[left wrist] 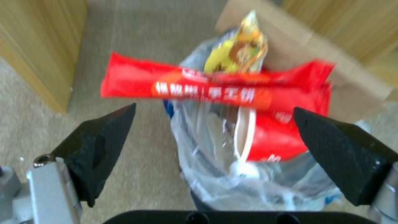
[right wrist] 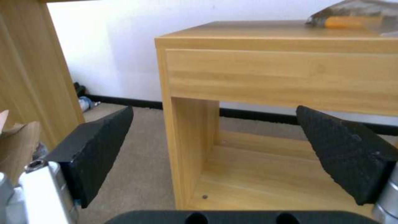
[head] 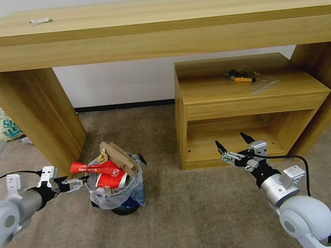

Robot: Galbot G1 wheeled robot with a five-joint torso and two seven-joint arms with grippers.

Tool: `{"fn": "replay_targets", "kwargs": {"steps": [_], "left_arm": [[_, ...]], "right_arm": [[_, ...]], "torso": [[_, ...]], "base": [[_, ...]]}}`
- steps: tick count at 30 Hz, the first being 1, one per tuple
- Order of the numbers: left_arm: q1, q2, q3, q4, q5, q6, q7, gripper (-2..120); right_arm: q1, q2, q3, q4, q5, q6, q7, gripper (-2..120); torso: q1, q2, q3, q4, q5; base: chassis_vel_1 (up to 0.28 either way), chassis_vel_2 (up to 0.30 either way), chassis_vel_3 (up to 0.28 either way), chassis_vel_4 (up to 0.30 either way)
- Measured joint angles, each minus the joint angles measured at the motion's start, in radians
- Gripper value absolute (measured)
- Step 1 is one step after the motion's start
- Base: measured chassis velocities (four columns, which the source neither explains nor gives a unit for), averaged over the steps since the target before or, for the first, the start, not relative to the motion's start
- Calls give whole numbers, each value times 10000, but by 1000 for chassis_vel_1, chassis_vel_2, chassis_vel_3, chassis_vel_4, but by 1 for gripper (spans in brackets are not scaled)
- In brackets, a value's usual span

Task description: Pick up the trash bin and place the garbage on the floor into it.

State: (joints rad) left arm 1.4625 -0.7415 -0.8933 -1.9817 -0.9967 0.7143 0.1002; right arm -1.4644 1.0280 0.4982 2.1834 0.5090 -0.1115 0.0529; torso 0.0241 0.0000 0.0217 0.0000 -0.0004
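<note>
The trash bin stands on the beige floor by the desk leg, its clear liner bulging. Garbage is piled in it: a long red wrapper lying across the top, cardboard, a red-white bowl and a yellow snack packet. My left gripper is open at the bin's left rim, just short of the wrapper, holding nothing. Off to the right, my right gripper hangs open and empty before the low cabinet.
A wooden desk spans the back, its left leg close behind the bin. The low cabinet stands under it at right, a bagged tool on top. A yellowish shopping bag sits far left.
</note>
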Motion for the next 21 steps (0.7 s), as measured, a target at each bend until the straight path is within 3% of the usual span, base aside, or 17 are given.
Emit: {"fn": "replay_targets", "kwargs": {"steps": [6, 9, 14, 17, 21], "left_arm": [[537, -819, -474, -719, 779, -1294, -352, 100], [953, -1656, -542, -1247, 1723, -2724, -800, 100], [1176, -2301, -546, -1589, 2307, -3433, -1097, 100], [1696, -3397, -353, -2198, 3474, -4255, -1511, 100], [2012, -3890, -188, -2435, 4270, -4664, -1530, 100]], "right_arm": [[-411, 228, 433, 373, -100, -164, 84, 100], [-908, 565, 788, 633, -314, -292, 274, 100], [-1299, 891, 988, 761, -610, -295, 379, 100], [-2197, 1690, 1279, 937, -1488, 36, 440, 100], [-2680, 2105, 1434, 1128, -1937, 259, 387, 100]], "torso": [[0, 0, 0, -1, 1], [0, 0, -1, 0, 0], [0, 1, -1, 0, 1], [1, 1, -1, -2, 2], [0, 0, -1, 0, 0]], "base": [[0, 0, 0, 0], [0, 0, 0, 0], [0, 0, 0, 0], [0, 0, 0, 0], [0, 0, 0, 0]]}}
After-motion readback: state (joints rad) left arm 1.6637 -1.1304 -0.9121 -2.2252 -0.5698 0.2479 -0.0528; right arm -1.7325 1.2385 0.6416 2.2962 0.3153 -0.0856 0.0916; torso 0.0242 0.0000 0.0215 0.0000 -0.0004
